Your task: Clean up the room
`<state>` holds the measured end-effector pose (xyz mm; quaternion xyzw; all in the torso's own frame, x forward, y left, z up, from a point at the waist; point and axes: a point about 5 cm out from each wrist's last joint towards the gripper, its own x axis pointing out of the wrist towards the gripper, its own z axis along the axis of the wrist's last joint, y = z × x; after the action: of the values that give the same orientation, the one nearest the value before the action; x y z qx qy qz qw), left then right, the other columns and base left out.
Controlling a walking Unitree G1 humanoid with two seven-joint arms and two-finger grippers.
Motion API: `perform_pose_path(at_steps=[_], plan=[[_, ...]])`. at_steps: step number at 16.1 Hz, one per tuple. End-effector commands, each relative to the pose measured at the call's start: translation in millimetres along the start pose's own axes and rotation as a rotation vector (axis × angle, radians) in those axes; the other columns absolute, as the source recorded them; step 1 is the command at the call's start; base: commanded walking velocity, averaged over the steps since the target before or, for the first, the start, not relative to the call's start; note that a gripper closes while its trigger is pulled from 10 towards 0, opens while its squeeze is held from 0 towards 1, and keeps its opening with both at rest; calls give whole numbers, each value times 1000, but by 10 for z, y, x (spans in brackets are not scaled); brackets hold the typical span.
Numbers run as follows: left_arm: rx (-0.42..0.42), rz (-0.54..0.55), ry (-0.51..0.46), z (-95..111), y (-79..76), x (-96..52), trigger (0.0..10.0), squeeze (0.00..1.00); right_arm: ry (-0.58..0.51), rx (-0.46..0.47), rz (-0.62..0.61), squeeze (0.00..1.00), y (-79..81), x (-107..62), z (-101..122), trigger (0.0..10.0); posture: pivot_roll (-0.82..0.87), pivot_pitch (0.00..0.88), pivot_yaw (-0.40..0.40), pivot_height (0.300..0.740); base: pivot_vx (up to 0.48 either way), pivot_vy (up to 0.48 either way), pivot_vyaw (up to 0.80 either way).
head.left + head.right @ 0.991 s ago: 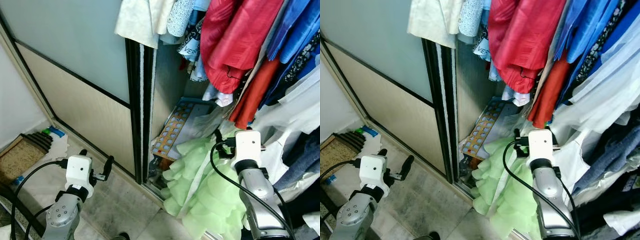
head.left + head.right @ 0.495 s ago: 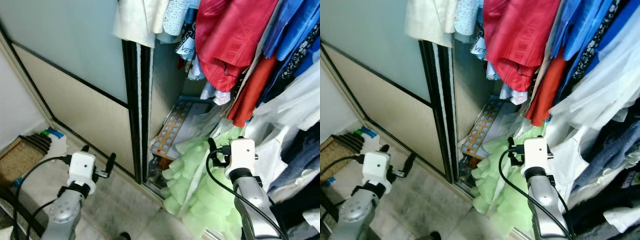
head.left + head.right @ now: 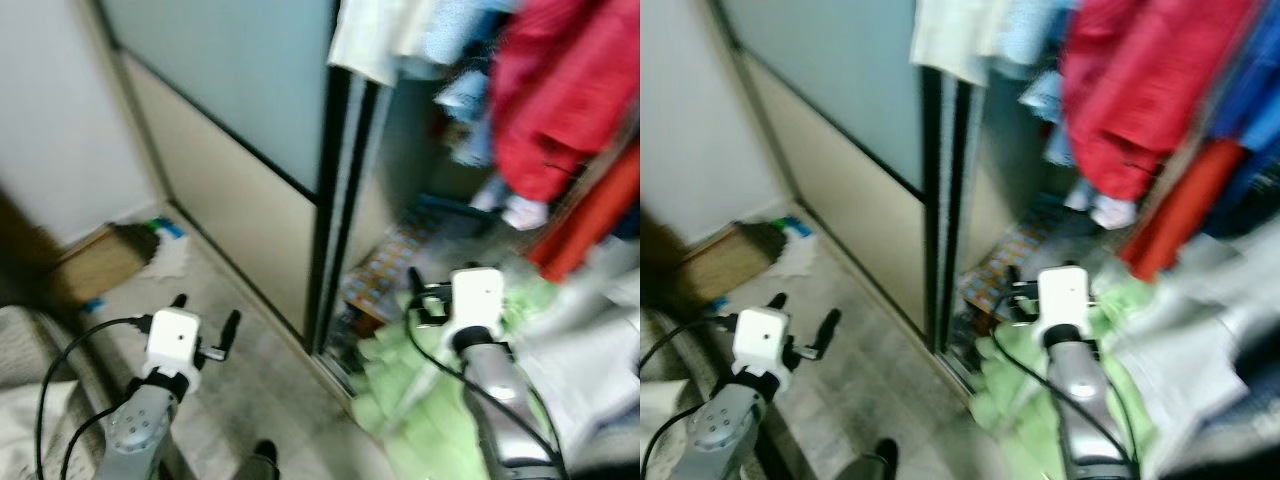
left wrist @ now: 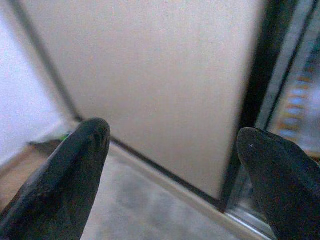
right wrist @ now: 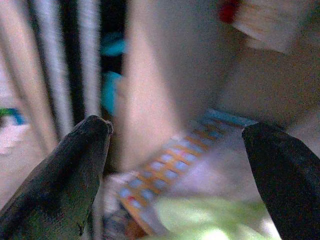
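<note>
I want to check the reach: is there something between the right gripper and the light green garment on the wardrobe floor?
Nothing visible. The right gripper, fingers apart, hangs just above the green garment, with open air between.

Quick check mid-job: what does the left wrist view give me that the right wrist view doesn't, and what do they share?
Left wrist: the beige closet door with the grey floor at its foot, seen between the open left gripper fingers.

Right wrist: the closet's inside, with the light green garment low in the closet and something red hanging, between the open right gripper fingers.

Both: the black door frame and the patterned orange-and-blue sheet, both blurred.
</note>
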<state>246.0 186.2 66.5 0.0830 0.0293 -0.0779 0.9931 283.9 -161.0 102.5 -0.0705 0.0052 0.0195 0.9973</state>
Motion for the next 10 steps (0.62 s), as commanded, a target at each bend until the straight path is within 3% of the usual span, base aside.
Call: perform_pose_path(at_steps=[1,7,10], plan=[[11,16,6,-17,-7,-10,10000,0,12,-2,-14,0,-59,10,-25,10000,-15,137,-24,740,0,0,800],[-10,24,3,1,-50,6,10000,0,-4,4,6,0,-25,59,3,10000,-11,132,-26,740,0,0,800],[-23,74,-2,24,-28,-6,10000,0,2,23,16,0,-22,60,-18,10000,-7,130,-40,740,0,0,0]])
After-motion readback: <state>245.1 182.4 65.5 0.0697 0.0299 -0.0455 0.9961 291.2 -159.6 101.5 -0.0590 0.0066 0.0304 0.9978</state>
